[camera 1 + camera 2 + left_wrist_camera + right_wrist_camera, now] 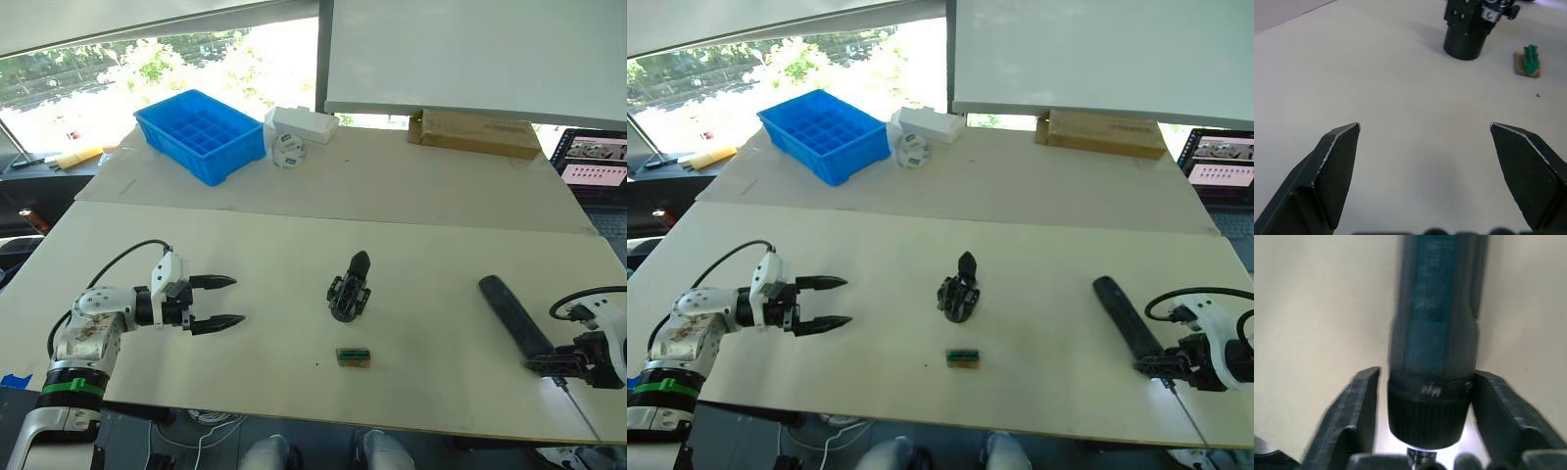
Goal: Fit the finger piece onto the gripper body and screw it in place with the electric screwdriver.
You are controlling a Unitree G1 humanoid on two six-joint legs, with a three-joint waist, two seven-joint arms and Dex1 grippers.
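Fingers of my right claw stand on either side of the electric screwdriver at its ribbed collar, near the bit end; in the right wrist view each finger sits just beside the barrel with a thin gap, so I cannot tell whether I am truly clamped on it. The tool lies flat on the worktop, its barrel running away from that claw, its thin metal bit pointing back toward the near edge.

My left claw is released, its two black fingers spread wide and hovering low over bare worktop. Ahead of it, well apart, lies a small tan-and-green block. Beyond the block, toward the far side of the table, is the gripper body, resting on the surface with one pointed black finger sticking out away from me.

Far past both claws sit a blue compartment tray, a white box and a cardboard box.
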